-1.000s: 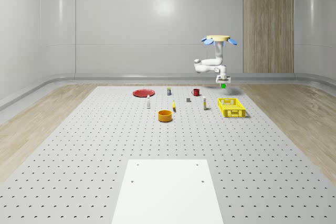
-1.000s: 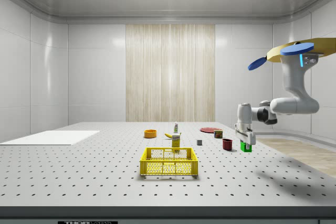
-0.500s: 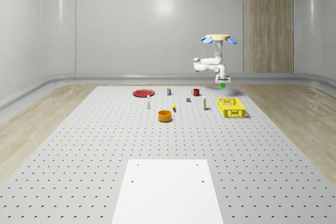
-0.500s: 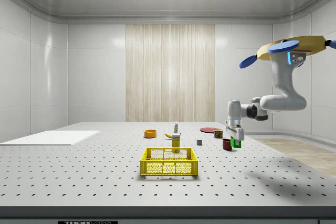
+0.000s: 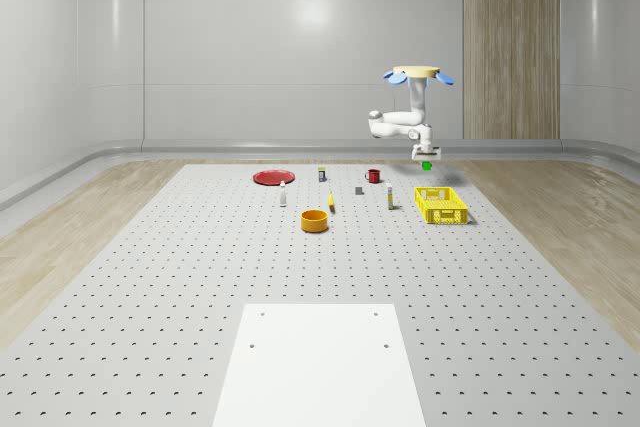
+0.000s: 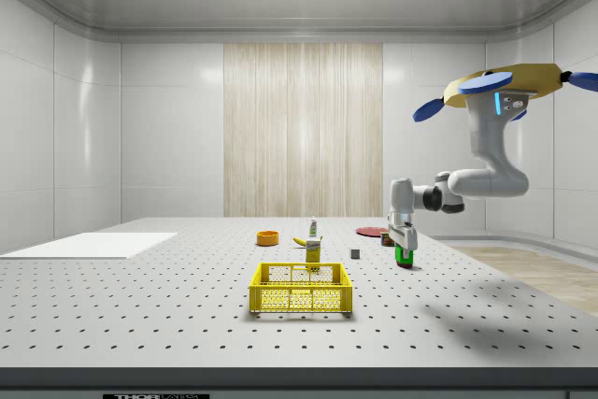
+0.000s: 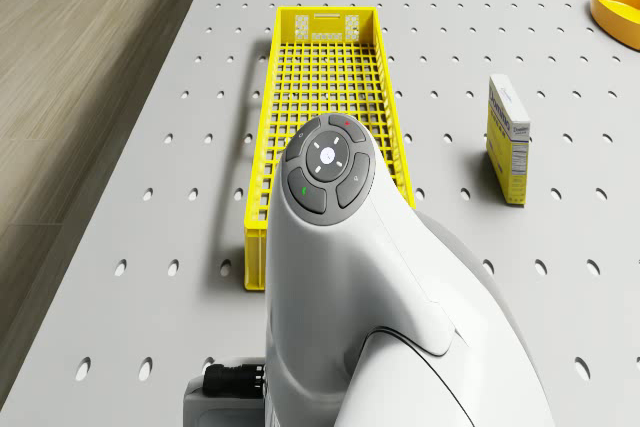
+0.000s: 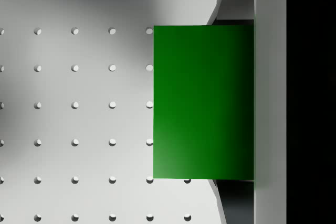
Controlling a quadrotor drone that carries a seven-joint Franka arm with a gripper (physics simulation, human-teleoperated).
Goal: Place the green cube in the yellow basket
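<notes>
The drone point(image 6: 505, 91) hovers above the perforated table, to the side view's right of the yellow basket point(image 6: 301, 287). Its white arm reaches down and toward the basket. The gripper point(image 6: 405, 251) is shut on the green cube point(image 6: 405, 255) and holds it in the air, a little above basket height. In the whole-scene view the green cube point(image 5: 427, 164) hangs beyond the far end of the yellow basket point(image 5: 441, 204). The wrist view shows the green cube point(image 8: 203, 100) held between the two fingers, with bare table under it. In the drone view the arm's wrist overlaps the near end of the yellow basket point(image 7: 325, 97).
A yellow box point(image 7: 508, 137) stands beside the basket. An orange bowl point(image 5: 315, 220), a red plate point(image 5: 272, 177), a red mug point(image 5: 373, 176) and small bottles lie on the table in the whole-scene view's middle. A white panel point(image 5: 320, 367) lies near the front. Wooden floor borders the table.
The drone, arm and held cube have shifted toward the side view's left, closer to the basket. The cube has stayed in the gripper.
</notes>
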